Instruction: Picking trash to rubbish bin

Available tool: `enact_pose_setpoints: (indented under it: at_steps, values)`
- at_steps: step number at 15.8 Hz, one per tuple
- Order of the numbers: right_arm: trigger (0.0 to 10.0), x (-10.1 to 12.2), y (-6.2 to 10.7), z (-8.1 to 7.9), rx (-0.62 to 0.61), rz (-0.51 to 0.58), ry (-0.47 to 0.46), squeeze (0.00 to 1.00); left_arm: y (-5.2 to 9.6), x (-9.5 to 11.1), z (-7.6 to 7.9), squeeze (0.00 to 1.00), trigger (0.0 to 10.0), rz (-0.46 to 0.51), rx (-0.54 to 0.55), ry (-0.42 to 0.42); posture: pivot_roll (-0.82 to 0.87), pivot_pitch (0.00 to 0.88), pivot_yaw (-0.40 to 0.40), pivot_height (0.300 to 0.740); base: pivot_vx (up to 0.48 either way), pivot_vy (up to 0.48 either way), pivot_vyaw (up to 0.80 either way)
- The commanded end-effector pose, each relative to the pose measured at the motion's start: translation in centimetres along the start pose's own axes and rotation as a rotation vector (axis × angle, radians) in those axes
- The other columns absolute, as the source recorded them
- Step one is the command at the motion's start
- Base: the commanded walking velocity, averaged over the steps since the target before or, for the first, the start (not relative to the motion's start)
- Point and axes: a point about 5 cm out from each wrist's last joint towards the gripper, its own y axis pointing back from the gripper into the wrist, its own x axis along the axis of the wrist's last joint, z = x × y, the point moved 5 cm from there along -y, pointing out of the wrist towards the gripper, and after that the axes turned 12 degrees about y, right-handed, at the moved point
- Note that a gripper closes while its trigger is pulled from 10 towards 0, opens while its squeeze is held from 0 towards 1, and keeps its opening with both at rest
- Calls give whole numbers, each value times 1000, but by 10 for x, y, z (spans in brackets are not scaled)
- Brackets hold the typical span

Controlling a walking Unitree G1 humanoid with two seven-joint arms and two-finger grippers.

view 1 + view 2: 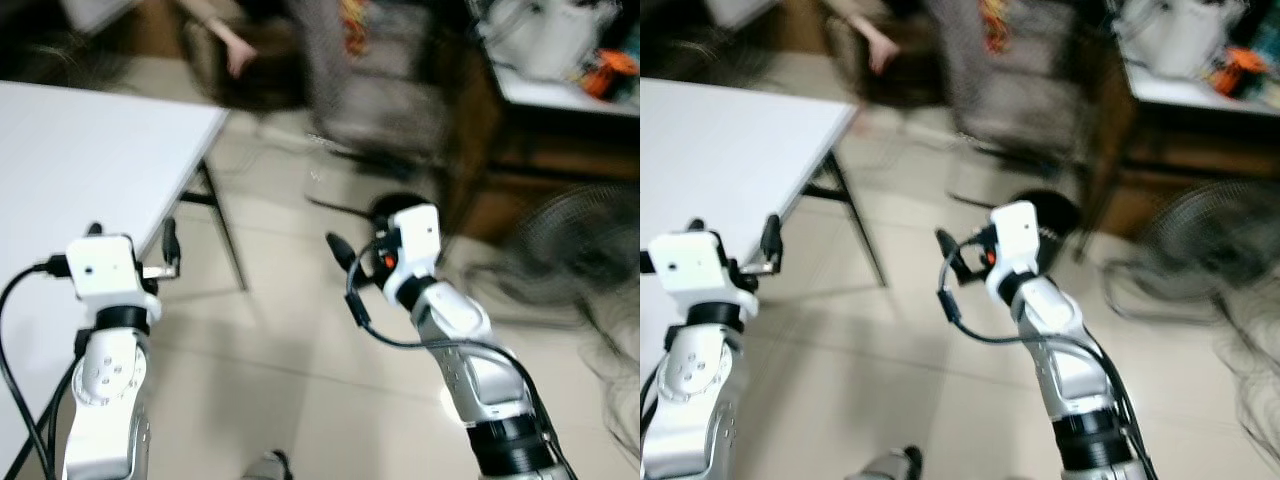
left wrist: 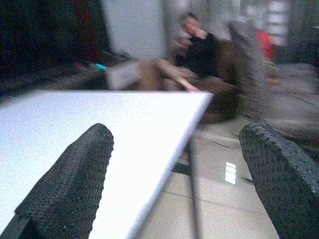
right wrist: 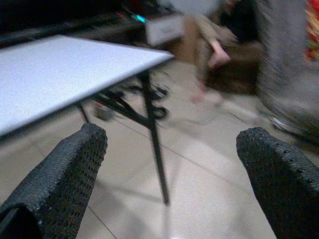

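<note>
White table [image 1: 90, 150], both claws empty, spread

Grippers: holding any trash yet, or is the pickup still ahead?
Done: nothing visible. In hand: nothing; the left gripper and right gripper are open and empty, raised beside the white table. Left: finding trash and bin; the blurred views show neither clearly.

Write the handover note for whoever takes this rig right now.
Left pincer: open, holding nothing, raised beside the white table edge.
Right pincer: open, holding nothing, raised over the tiled floor.
A dark round thing that may be the rubbish bin stands ahead on the floor; too blurred to be sure. No trash can be made out.
A person sits ahead.
Done: nothing visible. Left: find trash, grasp, bin it.
</note>
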Motion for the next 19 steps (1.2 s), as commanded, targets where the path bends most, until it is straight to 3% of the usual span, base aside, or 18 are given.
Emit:
enact_pose_setpoints:
  at_steps: [1,7,19]
  values:
    - [10000,8,1,2,-10,29,21,0,4,5,-6,0,10000,25,41,-36,-51,91,-4,740,0,0,800]
    - [10000,6,3,-1,10,30,22,0,7,8,-7,0,10000,51,96,-66,-53,90,-17,740,0,0,800]
    - [10000,2,5,-5,38,17,4,0,9,2,-4,0,10000,30,102,-48,-56,99,-22,740,0,0,800]
